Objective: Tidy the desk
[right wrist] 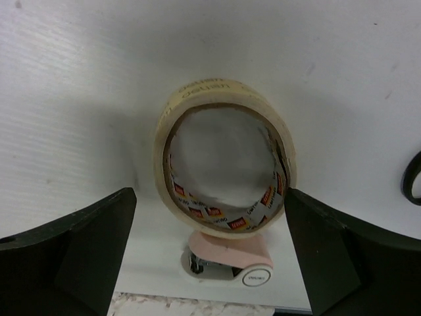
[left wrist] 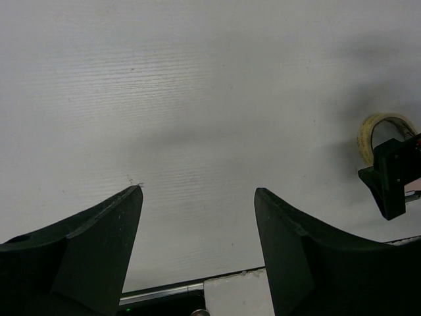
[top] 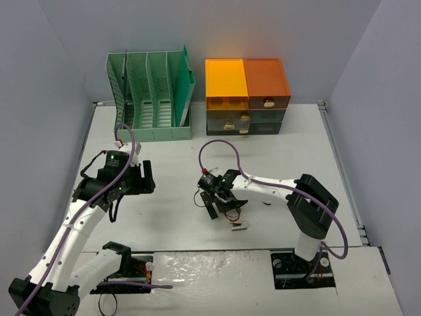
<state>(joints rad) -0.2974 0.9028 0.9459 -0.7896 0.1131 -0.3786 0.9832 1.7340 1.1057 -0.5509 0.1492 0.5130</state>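
Observation:
The desk [top: 171, 217] is a flat off-white tabletop. A roll of yellowish tape [right wrist: 223, 161] lies on it, with a pink-and-white stapler [right wrist: 230, 260] just in front of it; the stapler also shows in the top view [top: 239, 226]. My right gripper [right wrist: 209, 192] is open and hangs over the tape. One finger is on each side of the roll, and the right finger [right wrist: 342, 257] is close against its edge. My left gripper [left wrist: 197, 191] is open and empty over bare desk, left of centre [top: 141, 179]. In its view the tape [left wrist: 378, 131] lies at the far right.
A mint-green slotted file rack [top: 154, 95] stands at the back left. An orange-and-dark-grey drawer unit [top: 247, 95] stands next to it at the back centre. A dark loop [right wrist: 413, 178] shows at the right edge of the right wrist view. Grey walls enclose the desk.

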